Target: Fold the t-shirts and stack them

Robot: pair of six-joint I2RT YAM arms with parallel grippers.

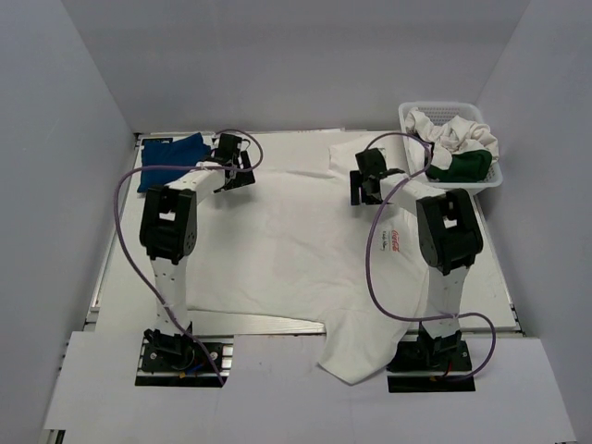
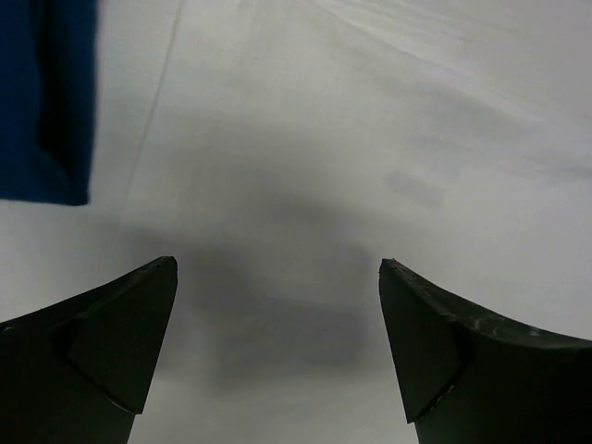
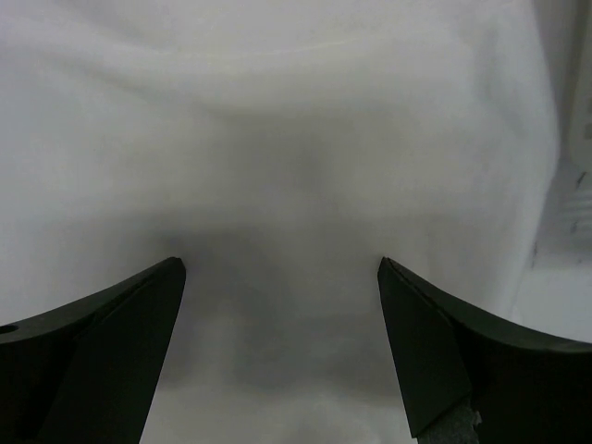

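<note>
A large white t-shirt (image 1: pixel 287 240) with a small red logo (image 1: pixel 390 240) lies spread flat across the table, one sleeve hanging over the near edge. A folded royal blue t-shirt (image 1: pixel 171 159) sits at the far left; its corner shows in the left wrist view (image 2: pixel 42 92). My left gripper (image 1: pixel 233 171) is open, just above the white shirt's far left part (image 2: pixel 277 185). My right gripper (image 1: pixel 365 185) is open over the shirt's far right part (image 3: pixel 277 139). A dark green t-shirt (image 1: pixel 460 166) and crumpled white t-shirts (image 1: pixel 458 134) lie in the basket.
A white plastic lattice basket (image 1: pixel 486 180) stands at the far right corner. Purple cables loop from both arms. White walls close in the table at left, right and back.
</note>
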